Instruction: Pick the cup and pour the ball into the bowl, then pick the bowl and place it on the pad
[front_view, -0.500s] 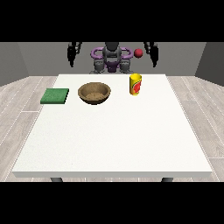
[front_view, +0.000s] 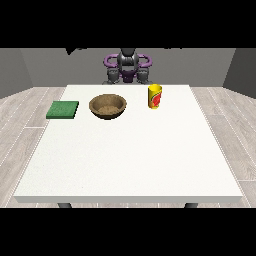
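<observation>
Only the dark tips of the robot's hands show now, at the picture's top edge, so whether the fingers are apart, together or clamped on something cannot be told. Half a second ago both arms stood raised at the desk's far edge, with a small red ball-like thing up beside the arm at the view's right; now the robot's torso (front_view: 128, 67) sits behind the far edge, and that red thing is gone from sight.

On the desk (front_view: 130, 165) nothing has shifted. A yellow cup with a red label (front_view: 155, 96) stands upright near the far edge, towards the right. A brown wooden bowl (front_view: 108, 106) sits near the middle of the far edge, well apart from the cup, and looks to hold no ball. At the far left corner lies the green pad (front_view: 63, 109), just beside the bowl but not touching it.

Judging by this, no step is done: the cup is ungrasped, the bowl off the pad. Whether the ball lies inside the cup cannot be seen. Reaching for the cup comes first.
</observation>
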